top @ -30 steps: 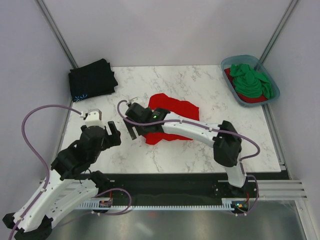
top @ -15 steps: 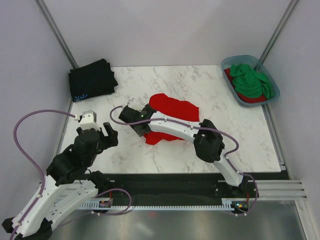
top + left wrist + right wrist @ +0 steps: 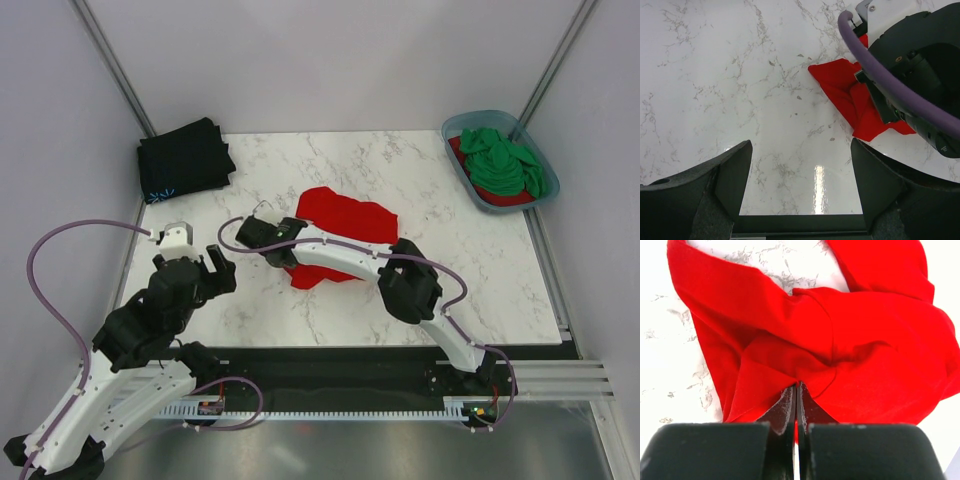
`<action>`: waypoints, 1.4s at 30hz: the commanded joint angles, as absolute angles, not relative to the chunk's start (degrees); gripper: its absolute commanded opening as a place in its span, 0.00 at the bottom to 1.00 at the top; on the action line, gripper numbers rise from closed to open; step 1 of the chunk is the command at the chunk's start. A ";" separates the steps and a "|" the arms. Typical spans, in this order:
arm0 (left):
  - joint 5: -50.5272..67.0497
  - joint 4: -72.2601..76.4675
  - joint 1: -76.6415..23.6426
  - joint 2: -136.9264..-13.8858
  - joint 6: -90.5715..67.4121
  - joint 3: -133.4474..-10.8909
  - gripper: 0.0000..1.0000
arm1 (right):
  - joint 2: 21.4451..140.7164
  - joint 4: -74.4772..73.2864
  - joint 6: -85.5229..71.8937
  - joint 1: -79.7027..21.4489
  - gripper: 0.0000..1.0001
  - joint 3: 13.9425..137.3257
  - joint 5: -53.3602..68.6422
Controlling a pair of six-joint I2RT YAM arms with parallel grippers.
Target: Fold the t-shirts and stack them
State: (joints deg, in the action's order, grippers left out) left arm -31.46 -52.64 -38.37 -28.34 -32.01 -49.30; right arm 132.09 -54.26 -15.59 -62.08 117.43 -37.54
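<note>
Our right gripper (image 3: 796,394) is pinching the red t-shirt (image 3: 860,355), while the left gripper (image 3: 800,157) hangs free

We see the right jaws squeezed together on a fold at the shirt's edge, with the shirt crumpled in the middle of the table (image 3: 420,170). The left jaws are spread wide over bare marble near the shirt's corner, touching nothing. The black t-shirt (image 3: 185,160) sits folded in the far-left corner. The green t-shirt (image 3: 505,165) is heaped in the tub (image 3: 456,128) far right, on top of another red one (image 3: 457,148).
</note>
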 commanded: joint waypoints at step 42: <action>-29.00 -50.98 -38.23 -43.52 -34.28 -50.19 0.85 | 64.24 -41.32 -44.21 -49.04 0.89 48.79 -15.03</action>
State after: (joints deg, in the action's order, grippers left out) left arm -28.03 -52.95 -38.33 -45.63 -32.58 -49.32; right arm 61.12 -46.83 -42.63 -47.24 50.35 -17.39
